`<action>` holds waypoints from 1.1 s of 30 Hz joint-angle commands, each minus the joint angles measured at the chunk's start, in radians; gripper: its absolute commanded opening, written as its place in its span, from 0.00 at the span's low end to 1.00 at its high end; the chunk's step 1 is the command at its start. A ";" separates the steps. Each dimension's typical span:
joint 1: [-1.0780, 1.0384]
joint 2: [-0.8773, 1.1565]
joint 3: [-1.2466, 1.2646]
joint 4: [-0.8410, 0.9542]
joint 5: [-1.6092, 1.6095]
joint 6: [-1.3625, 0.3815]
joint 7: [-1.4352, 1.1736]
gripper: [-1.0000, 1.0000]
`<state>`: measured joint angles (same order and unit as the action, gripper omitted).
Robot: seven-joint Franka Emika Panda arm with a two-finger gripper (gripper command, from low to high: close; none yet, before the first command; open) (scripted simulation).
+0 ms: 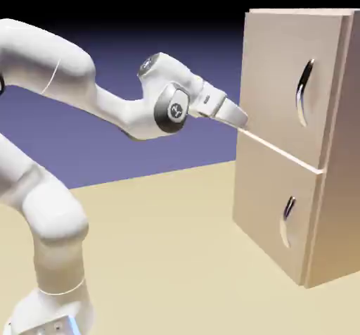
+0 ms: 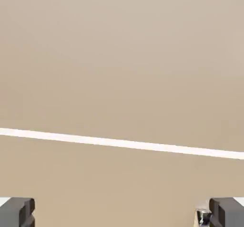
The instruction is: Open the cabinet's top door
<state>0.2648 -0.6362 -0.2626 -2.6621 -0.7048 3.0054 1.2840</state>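
The tan cabinet (image 1: pixel 330 186) stands at the right of the exterior view. Its top door (image 1: pixel 278 73) is flush with the cabinet front and carries a long curved dark handle (image 1: pixel 304 93). My gripper (image 1: pixel 239 117) points at the front's left edge, just above the seam between the two doors and well left of the handle. In the hand view, tan door wood (image 2: pixel 122 54) fills the picture, crossed by the pale seam (image 2: pixel 122 143). My gripper (image 2: pixel 122 214) is open: its grey fingertips (image 2: pixel 16 211) sit far apart at the bottom corners, with nothing held between them. Part of a shiny handle shows there, beside the right fingertip.
The shorter lower door (image 1: pixel 264 214) has a small curved handle (image 1: pixel 287 221). A beige table (image 1: pixel 162 256) stretches in front of the cabinet. The white arm (image 1: pixel 42 207) rises from the lower left.
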 commanded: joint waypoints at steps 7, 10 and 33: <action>0.109 -0.029 -0.113 0.064 -0.304 -0.014 0.235 0.50; 0.156 -0.041 -0.162 0.091 -0.435 -0.019 0.335 0.50; 0.515 -0.135 -0.535 0.301 -1.435 -0.064 1.106 0.50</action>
<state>0.7796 -0.7710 -0.7974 -2.3611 -2.1400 2.9411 2.3898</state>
